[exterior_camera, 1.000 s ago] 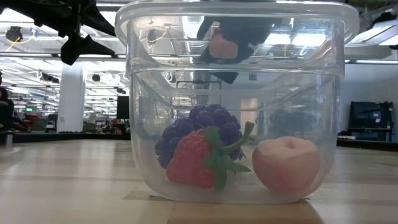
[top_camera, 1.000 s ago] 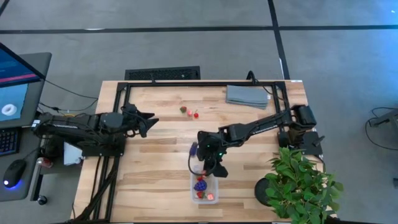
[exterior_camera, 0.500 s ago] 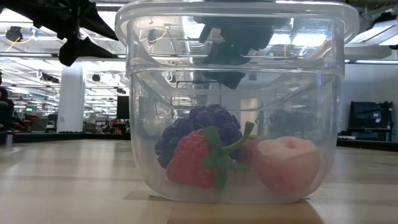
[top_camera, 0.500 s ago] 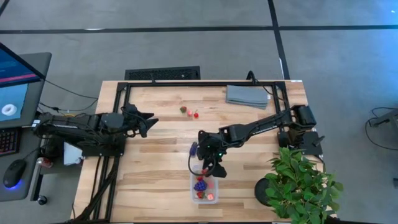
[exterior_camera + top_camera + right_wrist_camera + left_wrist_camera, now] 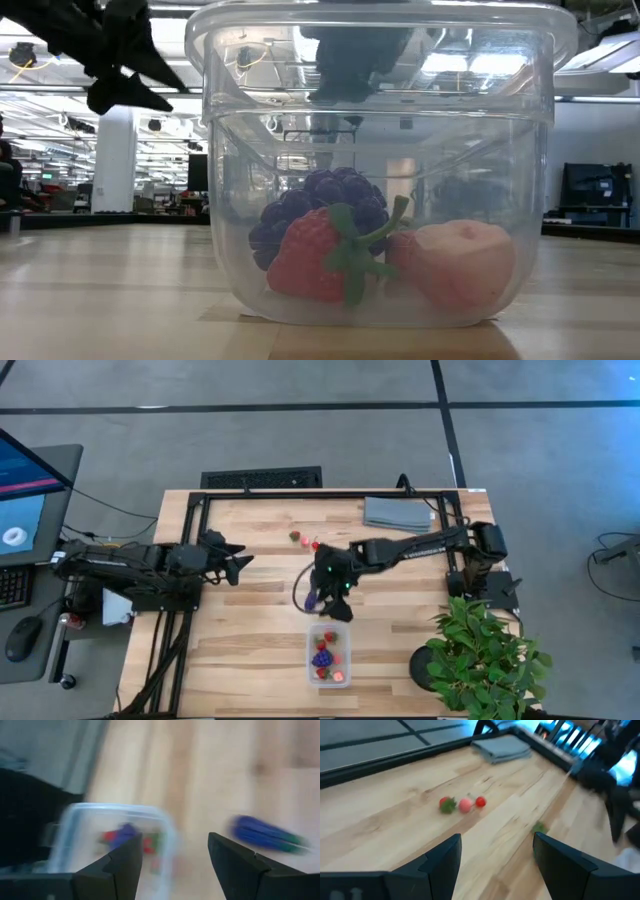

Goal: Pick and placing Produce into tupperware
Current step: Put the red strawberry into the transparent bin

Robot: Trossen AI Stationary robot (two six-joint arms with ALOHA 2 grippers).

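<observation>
The clear tupperware (image 5: 328, 657) stands near the table's front edge, and its bottom rests on the wood. Inside lie a red strawberry (image 5: 315, 255), a purple berry (image 5: 335, 195), a pink piece (image 5: 462, 262) and a small red piece (image 5: 400, 250). My right gripper (image 5: 338, 610) hangs open and empty just beyond the tupperware's far end. A dark purple elongated piece (image 5: 265, 836) lies on the table beside it. Three small pieces (image 5: 465, 805) lie in a row farther back. My left gripper (image 5: 238, 563) waits open at the left.
A folded grey cloth (image 5: 398, 514) lies at the far right. A green potted plant (image 5: 480, 655) stands at the near right corner. A black frame (image 5: 300, 493) runs along the table's far and side edges. Bare wood lies between the row of pieces and the tupperware.
My right gripper has opened over the tupperware and let go of a reddish piece, which has dropped in behind the strawberry. The gripper has then risen and drawn back toward the table's far edge, off the container.
</observation>
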